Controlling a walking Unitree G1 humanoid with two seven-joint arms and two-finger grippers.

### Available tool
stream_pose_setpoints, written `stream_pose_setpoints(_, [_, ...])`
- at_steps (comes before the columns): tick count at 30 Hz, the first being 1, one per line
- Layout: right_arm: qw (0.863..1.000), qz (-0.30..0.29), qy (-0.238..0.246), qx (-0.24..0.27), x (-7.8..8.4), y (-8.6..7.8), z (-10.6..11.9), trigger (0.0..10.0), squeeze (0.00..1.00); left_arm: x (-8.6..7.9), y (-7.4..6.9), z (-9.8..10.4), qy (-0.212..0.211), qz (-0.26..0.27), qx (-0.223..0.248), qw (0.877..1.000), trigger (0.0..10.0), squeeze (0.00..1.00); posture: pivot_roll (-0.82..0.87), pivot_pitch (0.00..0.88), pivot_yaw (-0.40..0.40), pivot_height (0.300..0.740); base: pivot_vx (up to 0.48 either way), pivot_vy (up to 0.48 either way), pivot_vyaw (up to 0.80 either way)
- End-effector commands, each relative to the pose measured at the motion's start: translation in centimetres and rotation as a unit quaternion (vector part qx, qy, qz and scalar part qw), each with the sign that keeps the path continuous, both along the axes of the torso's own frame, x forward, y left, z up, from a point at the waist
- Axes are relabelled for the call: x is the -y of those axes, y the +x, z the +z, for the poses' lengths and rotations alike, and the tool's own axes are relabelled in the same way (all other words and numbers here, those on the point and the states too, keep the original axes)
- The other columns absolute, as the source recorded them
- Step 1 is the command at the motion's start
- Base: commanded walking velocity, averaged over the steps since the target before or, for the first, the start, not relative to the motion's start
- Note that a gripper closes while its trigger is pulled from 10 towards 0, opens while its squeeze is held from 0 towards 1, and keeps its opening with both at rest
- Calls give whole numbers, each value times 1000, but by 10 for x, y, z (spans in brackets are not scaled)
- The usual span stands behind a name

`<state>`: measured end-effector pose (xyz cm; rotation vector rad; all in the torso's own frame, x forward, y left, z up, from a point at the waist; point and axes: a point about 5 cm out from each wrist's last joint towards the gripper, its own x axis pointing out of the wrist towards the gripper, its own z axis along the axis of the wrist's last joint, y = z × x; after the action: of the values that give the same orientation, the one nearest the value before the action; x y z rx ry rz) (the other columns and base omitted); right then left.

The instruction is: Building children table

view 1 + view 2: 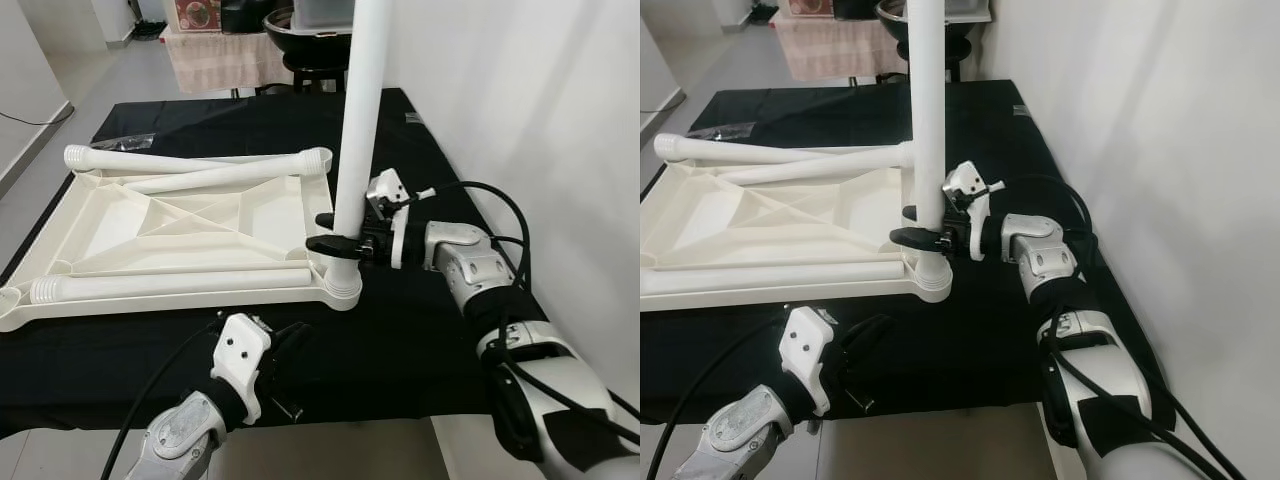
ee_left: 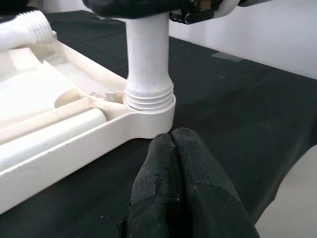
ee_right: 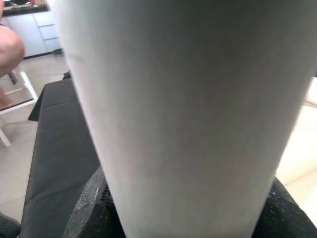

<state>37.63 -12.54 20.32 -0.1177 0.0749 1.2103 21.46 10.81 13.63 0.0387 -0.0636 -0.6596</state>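
The right tool (image 1: 335, 232) is clamped on the upright white plastic tube leg (image 1: 358, 120), just above the upturned white tabletop's (image 1: 180, 235) near-right corner socket, while the left tool (image 2: 181, 148), fingers together, hangs in the air just in front of that corner.

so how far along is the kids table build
Done: the white plastic tabletop lies upside down. In hand: the right pincer grips one upright white tube leg standing in its corner socket. Left: three white legs lie loose on it.
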Motion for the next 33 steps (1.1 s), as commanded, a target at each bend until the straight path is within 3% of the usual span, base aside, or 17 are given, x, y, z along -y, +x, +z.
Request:
stream_pose_setpoints(1, [1000, 13, 0, -12, 6, -5, -9, 0, 0, -1, -2, 1, 3, 4, 8, 1000, 10000, 0, 65, 91, -14, 740, 0, 0, 0])
stream_pose_setpoints(7, [1000, -2, 0, 6, 20, -19, -21, 0, 0, -3, -1, 2, 1, 8, 8, 1000, 10000, 0, 59, 103, -9, 740, 0, 0, 0])
stream_pose_setpoints(9, [999, -31, 2, 9, 21, -24, -25, 0, 0, -4, -1, 2, 0, 7, 7, 1000, 10000, 0, 54, 107, -9, 740, 0, 0, 0])
stream_pose_setpoints(10, [994, -108, 0, 15, 18, -25, -33, 0, 0, -5, -1, 2, 0, 7, 7, 1000, 10000, 0, 50, 110, -6, 740, 0, 0, 0])
stream_pose_setpoints(11, [994, -108, 0, 15, 18, -25, -33, 0, 0, -5, -1, 2, 0, 7, 7, 1000, 10000, 0, 50, 110, -6, 740, 0, 0, 0])
stream_pose_setpoints(12, [969, -245, -6, 14, 17, -23, -44, 0, 0, -6, -1, 2, -1, 6, 7, 1000, 10000, 0, 47, 111, -4, 740, 0, 0, 0])
stream_pose_setpoints(13, [949, -316, 4, -14, 7, -37, -58, 0, 0, -7, -1, 3, -2, 6, 6, 1000, 10000, 0, 39, 123, 6, 740, 0, 0, 0])
stream_pose_setpoints(15, [949, -316, 4, -14, 7, -37, -58, 0, 0, -7, -1, 3, -2, 6, 6, 1000, 10000, 0, 39, 123, 6, 740, 0, 0, 0])
stream_pose_setpoints(16, [934, -356, 8, -29, -5, -53, -68, 0, 0, -9, -1, 3, -4, 5, 5, 1000, 10000, 0, 33, 123, 14, 740, 0, 0, 0])
stream_pose_setpoints(17, [928, -372, 7, -31, -14, -62, -73, 0, 0, -9, 0, 3, -6, 4, 4, 1000, 10000, 0, 29, 112, 23, 740, 0, 0, 0])
stream_pose_setpoints(21, [933, -359, 4, -21, -24, -65, -72, 0, 0, -10, 2, 2, -9, 3, 2, 1000, 10000, 0, 30, 107, 19, 740, 0, 0, 0])
stream_pose_setpoints(22, [935, -355, -5, -26, -26, -60, -71, 10000, 0, -10, 2, 1, -12, 4, 0, 1000, 10000, 0, 33, 102, 11, 740, 0, 0, 0])
stream_pose_setpoints(26, [937, -349, -4, -30, -27, -57, -69, 10000, 0, -10, 3, 1, -14, 8, 1, 1000, 10000, 0, 32, 101, 11, 740, 0, 0, 0])
stream_pose_setpoints(27, [942, -334, 17, -24, -27, -53, -60, 10000, 1000, -10, 2, 2, -12, 13, 4, 1000, 10000, 0, 31, 95, 7, 740, 0, 0, 0])
stream_pose_setpoints(32, [959, -278, 59, -8, -28, -45, -36, 10000, 1000, -7, -5, 6, -23, 17, 5, 1000, 10000, 0, 20, 85, 12, 740, 0, 0, 0])
stream_pose_setpoints(33, [966, -248, 67, 2, -26, -41, -27, 10000, 694, -6, -12, 7, -29, 15, 3, 999, 10000, 0, 19, 80, 12, 740, 0, 0, 0])
